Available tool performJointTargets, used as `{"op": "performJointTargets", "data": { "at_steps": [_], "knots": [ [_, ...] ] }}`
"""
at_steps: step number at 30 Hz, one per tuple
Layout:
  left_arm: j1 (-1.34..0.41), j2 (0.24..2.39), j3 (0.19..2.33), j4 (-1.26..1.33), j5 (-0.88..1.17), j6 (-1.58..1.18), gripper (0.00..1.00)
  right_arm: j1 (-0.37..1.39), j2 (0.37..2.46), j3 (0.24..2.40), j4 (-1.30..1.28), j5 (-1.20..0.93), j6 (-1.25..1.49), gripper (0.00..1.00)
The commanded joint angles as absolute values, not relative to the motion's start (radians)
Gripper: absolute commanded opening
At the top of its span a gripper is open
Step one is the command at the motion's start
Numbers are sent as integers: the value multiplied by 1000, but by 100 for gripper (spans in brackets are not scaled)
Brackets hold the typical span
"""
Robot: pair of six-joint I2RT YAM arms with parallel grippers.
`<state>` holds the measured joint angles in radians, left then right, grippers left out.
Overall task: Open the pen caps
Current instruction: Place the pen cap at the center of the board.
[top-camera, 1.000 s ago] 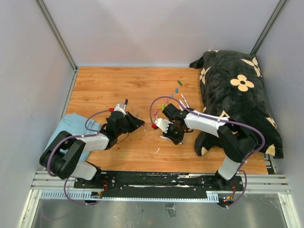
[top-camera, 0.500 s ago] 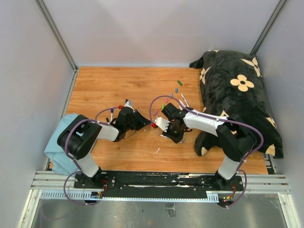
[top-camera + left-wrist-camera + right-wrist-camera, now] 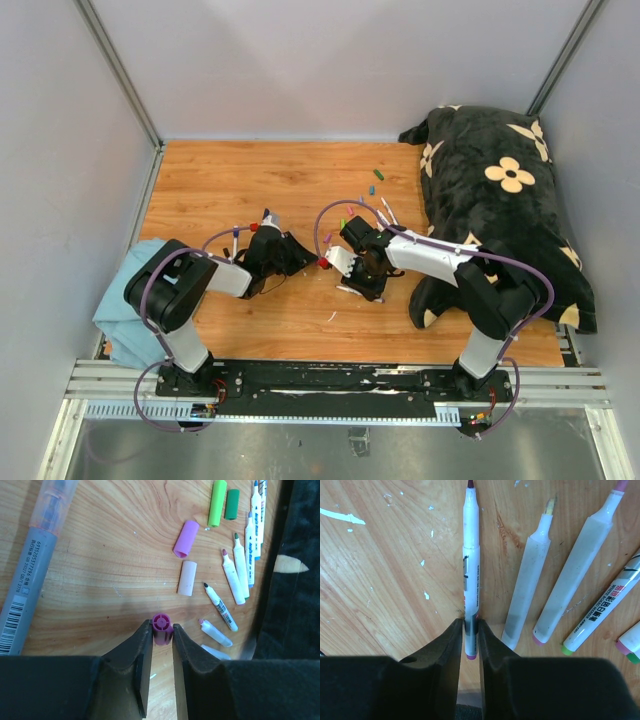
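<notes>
In the left wrist view my left gripper (image 3: 162, 630) is shut on a magenta pen cap (image 3: 162, 622), pinched end-on between its fingertips just above the wood. Loose pen caps lie beyond it: lilac (image 3: 186, 538), pale pink (image 3: 187, 578), light green (image 3: 217, 502) and dark green (image 3: 231, 504). My right gripper (image 3: 471, 630) is shut on the rear end of a thin white pen (image 3: 471, 555), uncapped, its dark tip pointing away along the table. From above, the left gripper (image 3: 303, 262) and the right gripper (image 3: 366, 288) sit close together mid-table.
Uncapped white pens (image 3: 240, 570) lie beside the caps, and others (image 3: 526, 585) next to the held pen. A thick grey marker (image 3: 35, 565) lies at the left. A black flowered pillow (image 3: 500, 210) fills the right side; a blue cloth (image 3: 125, 290) lies at the left.
The left arm lowered its gripper and moved it slightly right, toward the right gripper, then stayed put. The right gripper shifted only slightly.
</notes>
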<state>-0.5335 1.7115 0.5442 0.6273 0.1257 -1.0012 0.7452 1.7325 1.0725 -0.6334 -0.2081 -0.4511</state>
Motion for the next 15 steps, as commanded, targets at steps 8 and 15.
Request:
{"op": "performJointTargets", "data": {
  "at_steps": [8, 15],
  "knots": [
    [-538, 1671, 530, 658, 109, -1005, 41, 751, 1718, 1107, -674, -226, -448, 22],
    [-538, 1531, 500, 652, 100, -933, 42, 747, 1642, 1106, -675, -250, -466, 24]
  ]
}}
